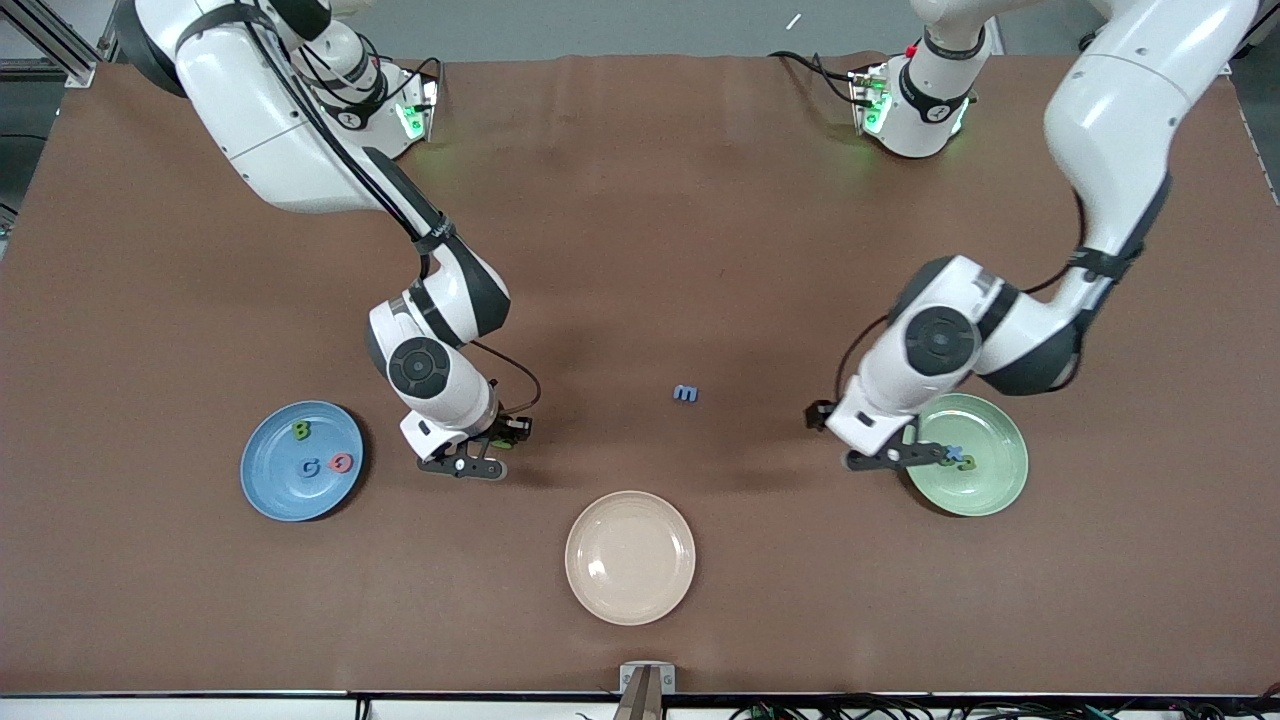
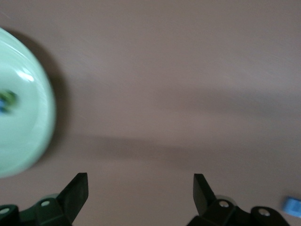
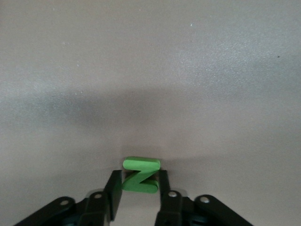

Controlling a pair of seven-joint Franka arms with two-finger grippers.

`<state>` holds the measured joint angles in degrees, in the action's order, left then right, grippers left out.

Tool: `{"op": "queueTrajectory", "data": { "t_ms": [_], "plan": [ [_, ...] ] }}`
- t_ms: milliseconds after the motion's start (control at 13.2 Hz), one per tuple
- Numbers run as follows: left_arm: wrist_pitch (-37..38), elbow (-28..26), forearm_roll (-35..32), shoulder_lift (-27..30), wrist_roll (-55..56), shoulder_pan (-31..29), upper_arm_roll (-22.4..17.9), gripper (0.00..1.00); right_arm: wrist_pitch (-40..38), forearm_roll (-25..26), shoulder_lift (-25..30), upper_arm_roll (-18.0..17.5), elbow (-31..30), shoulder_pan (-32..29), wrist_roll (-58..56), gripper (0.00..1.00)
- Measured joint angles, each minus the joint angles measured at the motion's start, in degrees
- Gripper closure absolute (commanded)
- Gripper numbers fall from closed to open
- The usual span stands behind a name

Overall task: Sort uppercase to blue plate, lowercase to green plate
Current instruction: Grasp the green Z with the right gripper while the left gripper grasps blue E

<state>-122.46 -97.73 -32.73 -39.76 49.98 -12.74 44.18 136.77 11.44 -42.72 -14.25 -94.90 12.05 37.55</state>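
Note:
My right gripper (image 1: 497,452) (image 3: 139,185) is low at the table beside the blue plate (image 1: 275,480), its fingers pressed on both sides of a green N (image 1: 503,443) (image 3: 139,175). On the blue plate lie a green B (image 1: 301,431), a blue G (image 1: 311,467) and a pinkish-red round letter (image 1: 341,462). My left gripper (image 1: 925,452) (image 2: 140,188) hangs open over bare table at the green plate's (image 1: 985,480) (image 2: 23,141) rim. That plate holds a blue x (image 1: 954,454) and a green letter (image 1: 968,463). A blue m (image 1: 685,393) (image 2: 292,205) lies mid-table.
A cream plate (image 1: 630,557) sits near the front camera at the middle of the brown table (image 1: 640,200). Both arms' elbows lean in over the table above their plates.

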Motion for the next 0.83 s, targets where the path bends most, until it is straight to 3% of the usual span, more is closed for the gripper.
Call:
{"op": "queueTrajectory", "data": {
  "t_ms": [378,529,756,831],
  "plan": [
    [-0.16,3.25,-1.68,-4.04,2.57,11.80,-1.71,0.06,0.63,0.09,0.18,0.10,-0.23,0.01,0.00,0.81],
    [-0.33,5.38,-1.84,-6.38,2.10,15.38,-2.72,0.07,0.67,0.10,0.22,0.15,-0.25,0.02,0.00,0.84],
    [-1.56,8.81,-1.88,-9.34,1.91,20.43,-4.98,0.07,0.69,0.10,0.23,0.24,-0.21,0.00,0.00,0.84],
    [-2.70,9.45,-1.88,-9.91,1.90,21.78,-5.80,0.07,0.70,0.10,0.23,0.24,-0.21,0.00,0.00,0.75]
  ]
}}
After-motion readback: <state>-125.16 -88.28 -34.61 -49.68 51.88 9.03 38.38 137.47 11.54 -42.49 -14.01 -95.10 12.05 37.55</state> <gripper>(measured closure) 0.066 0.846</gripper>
